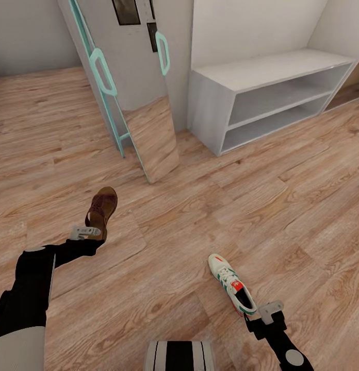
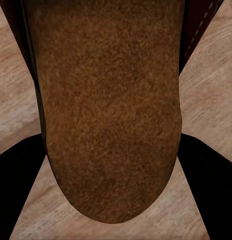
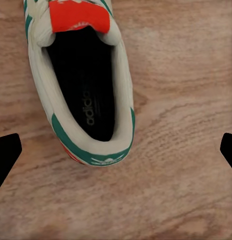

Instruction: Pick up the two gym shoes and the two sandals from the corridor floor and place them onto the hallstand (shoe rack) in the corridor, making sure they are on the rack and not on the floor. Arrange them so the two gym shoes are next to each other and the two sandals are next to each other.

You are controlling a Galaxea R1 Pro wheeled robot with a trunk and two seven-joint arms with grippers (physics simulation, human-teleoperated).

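One dark brown sandal (image 1: pixel 102 206) lies on the corridor floor (image 1: pixel 200 216) at the left. My left gripper (image 1: pixel 88 232) is at its heel end. In the left wrist view the tan footbed of the sandal (image 2: pixel 111 110) runs between both black fingers (image 2: pixel 18 185), which press against its sides. One white gym shoe (image 1: pixel 232 283) with green stripes and a red tongue lies on the floor at the lower right. My right gripper (image 1: pixel 270 309) hovers just behind its heel, open. The gym shoe's heel (image 3: pixel 91 100) sits between the widely spread fingertips (image 3: pixel 6 155), untouched.
A pale grey-white low bench with two open shelf slots (image 1: pixel 267 98) stands against the back right wall; its upper part is cut off, so I cannot tell whether it is the hallstand. A teal-framed mirror panel (image 1: pixel 148 139) leans at the back centre. My base (image 1: pixel 179 355) shows at the bottom edge.
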